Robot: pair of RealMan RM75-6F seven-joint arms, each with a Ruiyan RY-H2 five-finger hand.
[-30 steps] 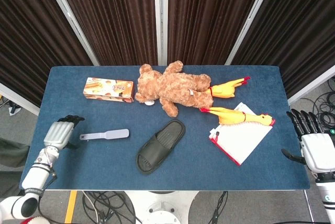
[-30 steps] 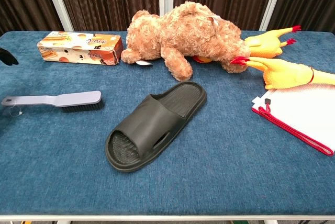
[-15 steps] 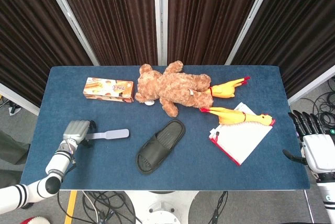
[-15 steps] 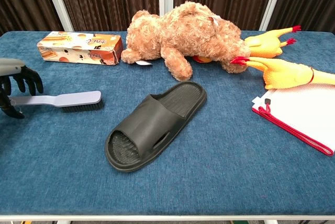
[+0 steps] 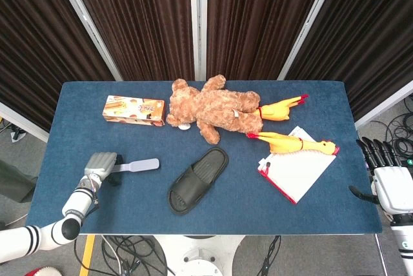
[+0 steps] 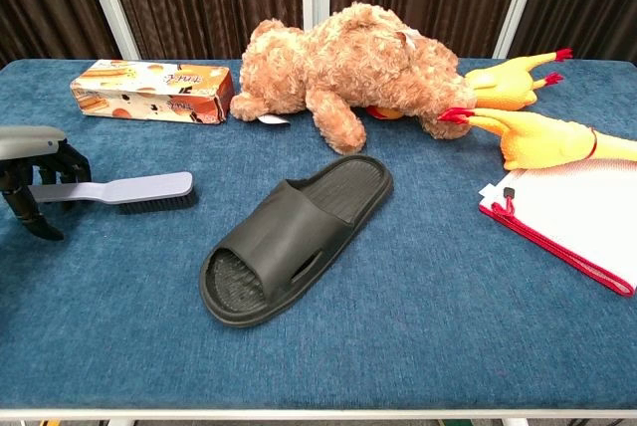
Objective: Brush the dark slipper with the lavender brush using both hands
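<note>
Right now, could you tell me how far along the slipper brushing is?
Only the start. The left hand is at the handle of the lavender brush, which lies flat on the table; a firm grip is unclear. The right hand hangs open off the table's edge. The dark slipper lies untouched: lifting, steadying and brushing remain.

Blue table [image 5: 90, 98] before me, dark ribbed curtains [image 5: 139, 18] with white posts [image 5: 197, 21] behind, grey floor [image 5: 16, 147] beside.

The left hand [image 6: 35, 172] covers the brush [image 6: 129, 190] handle's end; whether its fingers grip it is unclear.
</note>
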